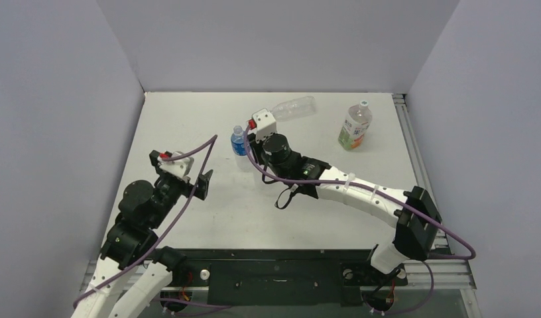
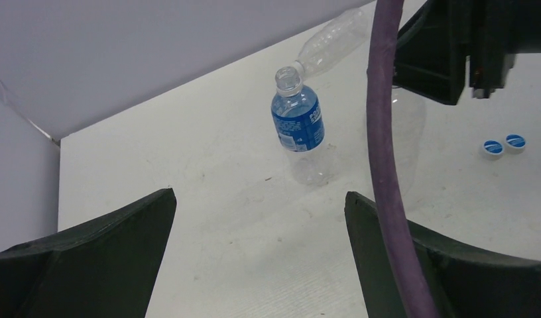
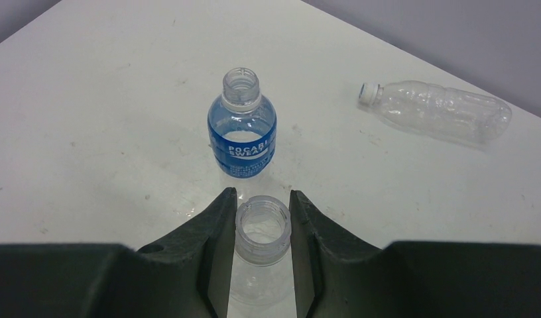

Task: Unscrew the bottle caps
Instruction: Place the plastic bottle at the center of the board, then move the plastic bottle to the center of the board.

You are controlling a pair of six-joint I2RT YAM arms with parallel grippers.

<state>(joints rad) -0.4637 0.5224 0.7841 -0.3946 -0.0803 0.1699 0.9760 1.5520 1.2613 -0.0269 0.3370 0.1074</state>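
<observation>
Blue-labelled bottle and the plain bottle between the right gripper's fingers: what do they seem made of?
Blue-labelled bottle: likely thin clear plastic, glossy; the table shows through below its printed film label. Plain bottle in the right gripper: apparently the same clear plastic, its threaded neck translucent, faintly frosted.

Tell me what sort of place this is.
Probably a robotics lab test cell: a white table boxed in by plain grey walls, left arm and right arm mounted at its near edge.
</observation>
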